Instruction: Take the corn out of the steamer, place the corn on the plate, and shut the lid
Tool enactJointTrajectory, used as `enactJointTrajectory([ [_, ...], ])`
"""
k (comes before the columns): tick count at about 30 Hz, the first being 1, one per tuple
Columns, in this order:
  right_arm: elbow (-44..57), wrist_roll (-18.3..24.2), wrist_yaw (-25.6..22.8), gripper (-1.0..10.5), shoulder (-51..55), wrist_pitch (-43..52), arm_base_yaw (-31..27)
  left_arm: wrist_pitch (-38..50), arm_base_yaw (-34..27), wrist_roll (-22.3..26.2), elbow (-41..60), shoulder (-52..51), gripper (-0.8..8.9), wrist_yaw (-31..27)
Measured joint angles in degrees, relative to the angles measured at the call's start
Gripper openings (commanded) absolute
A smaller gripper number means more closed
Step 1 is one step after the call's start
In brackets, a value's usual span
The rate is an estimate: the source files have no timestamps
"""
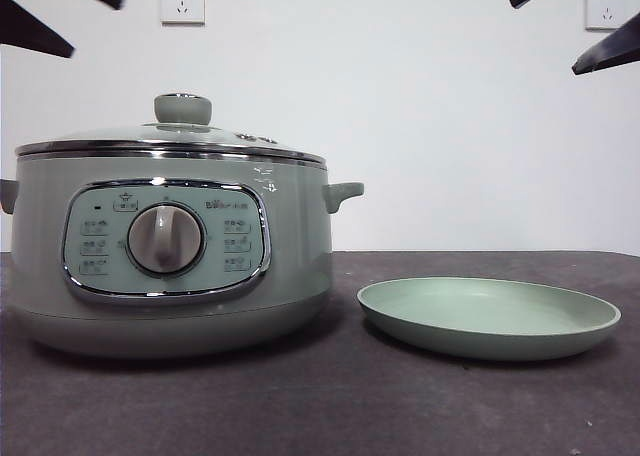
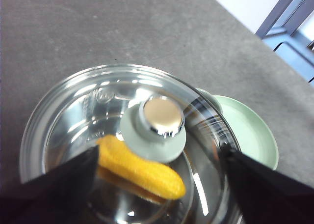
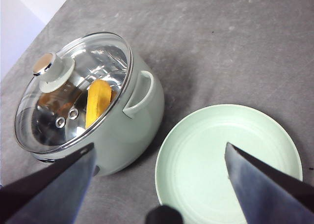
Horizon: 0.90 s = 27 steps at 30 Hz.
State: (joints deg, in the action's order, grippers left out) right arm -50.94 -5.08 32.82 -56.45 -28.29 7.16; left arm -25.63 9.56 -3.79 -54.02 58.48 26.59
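The sage-green steamer (image 1: 170, 266) stands at the left with its glass lid (image 1: 170, 136) on. Through the glass the yellow corn (image 2: 142, 167) lies inside, below the lid's knob (image 2: 159, 118). My left gripper (image 2: 161, 153) hangs open above the lid, its jaws up and to the left of the knob and apart from it. It shows as black tips at the top left of the front view (image 1: 98, 29). The pale green plate (image 1: 490, 316) lies empty at the right. My right gripper (image 3: 159, 148) is open high up at the right, holding nothing.
The dark grey table (image 1: 330, 406) carries only the steamer and the plate. A white wall with two sockets (image 1: 182, 0) stands behind. The steamer's side handle (image 1: 343, 193) points toward the plate. In the left wrist view the table's edge (image 2: 245, 32) runs past the plate.
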Motion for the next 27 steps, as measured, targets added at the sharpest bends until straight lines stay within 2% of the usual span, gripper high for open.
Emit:
enactJointTrajectory([
  [7, 0.0, 0.0, 0.0, 4.5, 0.0, -0.8, 0.0, -1.7, 8.2, 2.4, -8.0, 9.6, 4.65, -11.8],
  [10, 0.0, 0.0, 0.0, 4.5, 0.0, -0.9, 0.0, -1.7, 10.3, 3.1, -10.1, 13.2, 4.65, -15.1],
  [15, 0.0, 0.0, 0.0, 4.4, 0.0, -0.9, 0.0, -1.6, 12.2, 4.2, -11.0, 19.0, 4.64, -17.2],
  [20, 0.0, 0.0, 0.0, 4.4, 0.0, -0.9, 0.0, -1.6, 12.6, 4.7, -11.0, 20.4, 4.58, -18.9],
  [24, 0.0, 0.0, 0.0, 4.4, 0.0, -0.9, 0.0, -1.8, 13.0, 4.9, -11.0, 20.7, 1.03, -18.9],
  [26, 0.0, -0.1, 0.0, 4.4, 0.0, -0.9, 0.0, -1.7, 13.3, 5.4, -11.2, 20.7, -0.16, -18.6],
  [27, 0.0, -0.1, 0.0, 4.4, 0.0, -0.9, 0.0, -1.7, 13.4, 5.7, -11.2, 20.7, -0.09, -18.6],
])
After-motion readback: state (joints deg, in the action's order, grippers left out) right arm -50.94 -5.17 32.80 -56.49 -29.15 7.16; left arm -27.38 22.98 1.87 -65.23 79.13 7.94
